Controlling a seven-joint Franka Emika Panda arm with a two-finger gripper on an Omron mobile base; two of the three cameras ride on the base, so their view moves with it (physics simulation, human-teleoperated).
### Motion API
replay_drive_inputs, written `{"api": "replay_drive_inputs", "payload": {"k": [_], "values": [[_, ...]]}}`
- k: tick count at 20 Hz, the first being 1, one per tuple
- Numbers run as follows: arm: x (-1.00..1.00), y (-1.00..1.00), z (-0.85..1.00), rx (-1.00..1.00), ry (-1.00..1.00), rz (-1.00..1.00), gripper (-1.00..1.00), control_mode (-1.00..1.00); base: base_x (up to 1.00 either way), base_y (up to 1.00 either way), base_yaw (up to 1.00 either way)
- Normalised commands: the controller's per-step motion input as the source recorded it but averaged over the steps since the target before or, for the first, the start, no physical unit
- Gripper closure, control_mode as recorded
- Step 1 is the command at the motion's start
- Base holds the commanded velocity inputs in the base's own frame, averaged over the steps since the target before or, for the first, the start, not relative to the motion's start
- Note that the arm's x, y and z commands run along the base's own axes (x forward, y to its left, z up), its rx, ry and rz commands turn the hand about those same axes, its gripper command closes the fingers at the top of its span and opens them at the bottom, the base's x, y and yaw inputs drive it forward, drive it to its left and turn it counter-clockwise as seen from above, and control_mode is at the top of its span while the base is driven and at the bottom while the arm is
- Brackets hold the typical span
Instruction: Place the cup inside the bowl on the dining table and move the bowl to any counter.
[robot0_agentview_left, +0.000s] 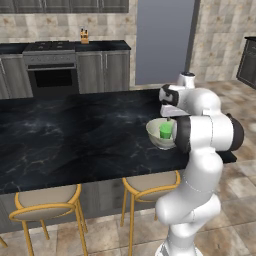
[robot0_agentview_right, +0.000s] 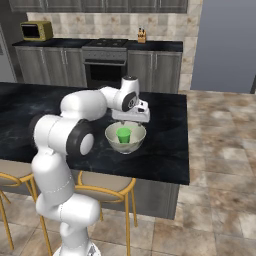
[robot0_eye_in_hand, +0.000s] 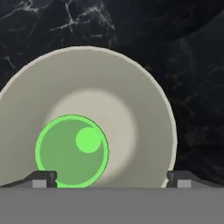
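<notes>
Jaws (robot0_eye_in_hand: 111, 178) hang spread wide and empty directly above the cream bowl (robot0_eye_in_hand: 131, 87), gripping nothing. Beneath them, closer to one finger (robot0_eye_in_hand: 41, 178) than the other, the green cup (robot0_eye_in_hand: 72, 151) stands upright inside the bowl, mouth up. Bowl and cup rest on the black marble surface (robot0_agentview_left: 75, 135) of the dining table, near its edge above a yellow-framed stool (robot0_agentview_left: 150, 185).

The small green cup (robot0_eye_in_hand: 72, 151) stands upright inside the wide cream bowl (robot0_eye_in_hand: 131, 87), which rests on the black marble dining table (robot0_agentview_left: 75, 135).
</notes>
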Motion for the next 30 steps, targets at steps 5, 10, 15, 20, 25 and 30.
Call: {"api": "replay_drive_inputs", "payload": {"k": [5, 10, 15, 20, 25, 30], "values": [[0.0, -0.48, -0.01, 0.02, 0.04, -0.04, -1.0, -1.0, 0.0, 0.0, 0.0], [0.0, -0.43, 0.0, 0.05, 0.03, -0.02, -1.0, -1.0, 0.0, 0.0, 0.0], [0.0, -0.29, 0.0, 0.19, 0.0, 0.0, -1.0, -1.0, 0.0, 0.0, 0.0], [0.0, -0.24, 0.0, 0.27, 0.0, 0.0, -1.0, -1.0, 0.0, 0.0, 0.0], [0.0, -0.23, 0.0, 0.24, 0.0, 0.0, -1.0, -1.0, 0.0, 0.0, 0.0], [0.0, -0.06, 0.0, 0.09, 0.0, 0.0, -1.0, -1.0, 0.0, 0.0, 0.0]]}}
